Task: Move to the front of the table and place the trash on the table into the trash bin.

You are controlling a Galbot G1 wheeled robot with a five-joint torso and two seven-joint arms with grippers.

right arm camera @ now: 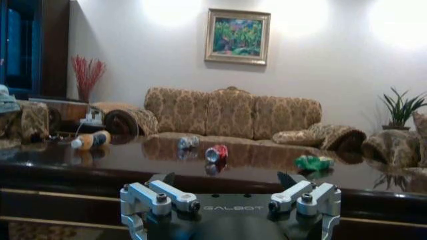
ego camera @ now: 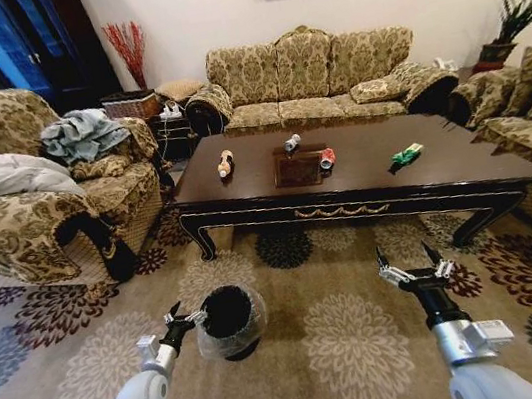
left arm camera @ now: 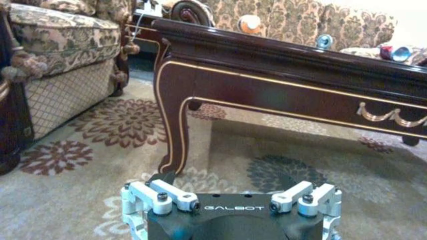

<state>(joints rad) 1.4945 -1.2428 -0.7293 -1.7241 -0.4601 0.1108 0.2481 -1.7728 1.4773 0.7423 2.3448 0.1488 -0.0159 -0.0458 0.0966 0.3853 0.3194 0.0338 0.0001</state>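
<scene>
Four trash items on the table (ego camera: 423, 166), bottle (ego camera: 225, 163), grey can (ego camera: 291, 142), red can (ego camera: 326, 157), wrapper (ego camera: 407, 153), bin (ego camera: 229, 320) on carpet beside left gripper (ego camera: 176, 322), right gripper (ego camera: 411, 269) nearby, both released, far table leg cut off.

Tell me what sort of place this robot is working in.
Most likely a home living room: a patterned beige fabric sofa sits behind a large glossy dark brown wooden coffee table, a floral-patterned carpet covers the floor, and a gold-framed painting hangs on the white wall.
</scene>
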